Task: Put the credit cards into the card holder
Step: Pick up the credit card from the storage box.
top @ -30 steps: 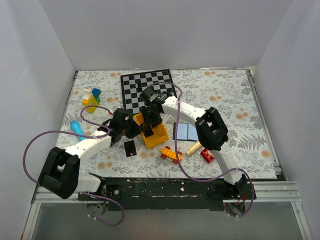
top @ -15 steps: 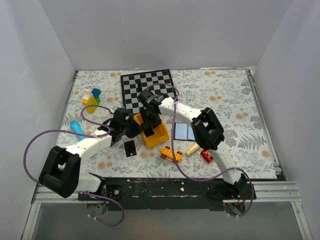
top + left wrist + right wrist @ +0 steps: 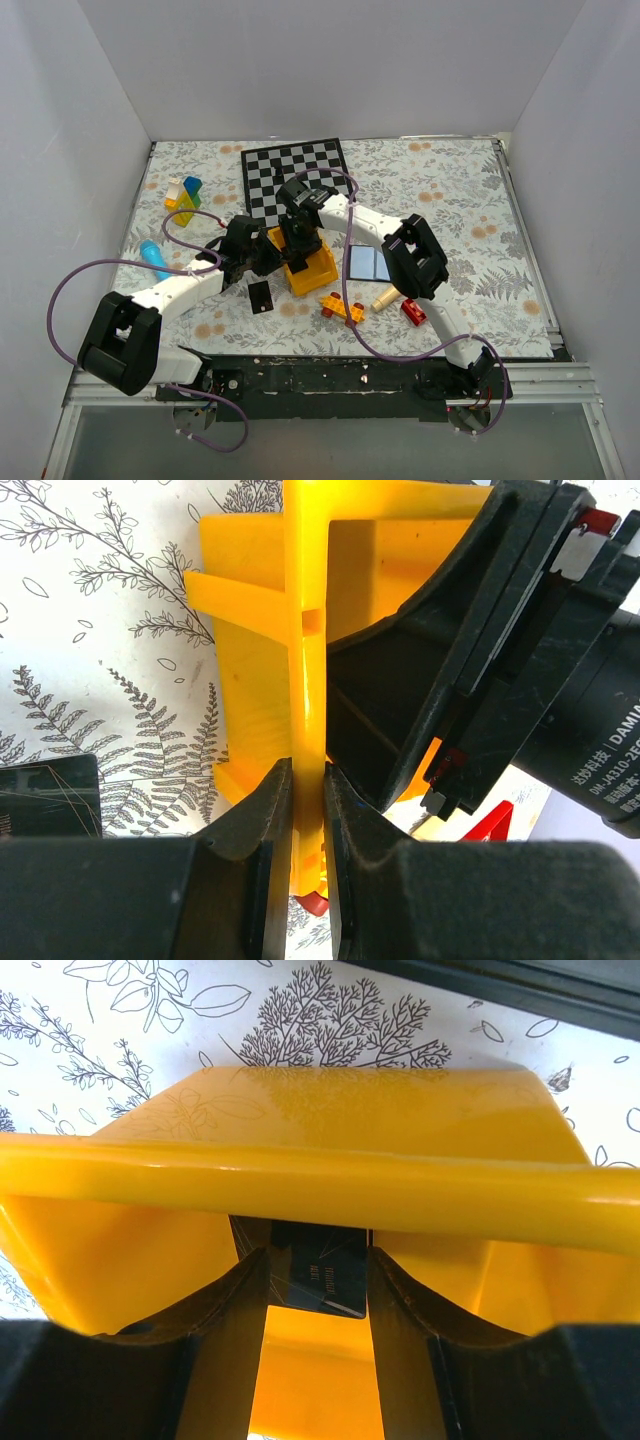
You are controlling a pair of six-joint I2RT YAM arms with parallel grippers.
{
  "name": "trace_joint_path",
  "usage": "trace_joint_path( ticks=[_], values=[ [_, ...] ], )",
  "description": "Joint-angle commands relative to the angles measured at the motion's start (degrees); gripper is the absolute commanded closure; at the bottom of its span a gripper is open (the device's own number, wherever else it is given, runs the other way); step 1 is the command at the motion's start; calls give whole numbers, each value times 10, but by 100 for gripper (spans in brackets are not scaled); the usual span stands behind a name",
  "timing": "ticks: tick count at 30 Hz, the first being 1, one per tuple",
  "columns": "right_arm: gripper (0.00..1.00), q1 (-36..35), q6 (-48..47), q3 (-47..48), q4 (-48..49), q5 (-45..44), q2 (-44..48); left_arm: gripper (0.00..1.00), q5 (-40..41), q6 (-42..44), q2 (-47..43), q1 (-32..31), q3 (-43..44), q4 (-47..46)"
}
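A yellow bin [image 3: 312, 268] stands mid-table. My left gripper [image 3: 266, 256] is shut on the bin's left wall [image 3: 305, 680]; its fingertips [image 3: 275, 810] pinch the yellow wall. My right gripper [image 3: 300, 245] reaches down into the bin, and its jaws are part open around a black credit card [image 3: 318, 1272] inside the yellow bin [image 3: 300, 1130]. Another black credit card [image 3: 260, 296] lies flat on the table left of the bin; it also shows in the left wrist view [image 3: 48, 796]. The card holder [image 3: 368, 262] lies open, blue-grey side up, right of the bin.
A chessboard mat [image 3: 296, 178] lies behind the bin. Coloured blocks [image 3: 183, 196] and a blue object [image 3: 153, 256] sit at the left. Orange-red bricks [image 3: 341, 308], a wooden peg [image 3: 385, 297] and a red piece [image 3: 415, 312] lie in front of the bin.
My right arm has moved slightly lower into the bin. The left gripper keeps its hold on the bin wall.
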State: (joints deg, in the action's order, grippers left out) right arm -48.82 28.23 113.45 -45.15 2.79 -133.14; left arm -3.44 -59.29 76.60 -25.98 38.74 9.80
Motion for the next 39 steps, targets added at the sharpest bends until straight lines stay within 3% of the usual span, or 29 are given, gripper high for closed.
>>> trace_joint_path(
  ticks=[1,29,39],
  values=[
    [48,4,1,-15,26,22,11,100,7,6,7,4,8,22],
    [49,4,4,-26,48,49,53,100,-1,7,18,4,8,16],
    [54,5,13,-68,98,85,77,100,-3,8,19,4,12,17]
  ],
)
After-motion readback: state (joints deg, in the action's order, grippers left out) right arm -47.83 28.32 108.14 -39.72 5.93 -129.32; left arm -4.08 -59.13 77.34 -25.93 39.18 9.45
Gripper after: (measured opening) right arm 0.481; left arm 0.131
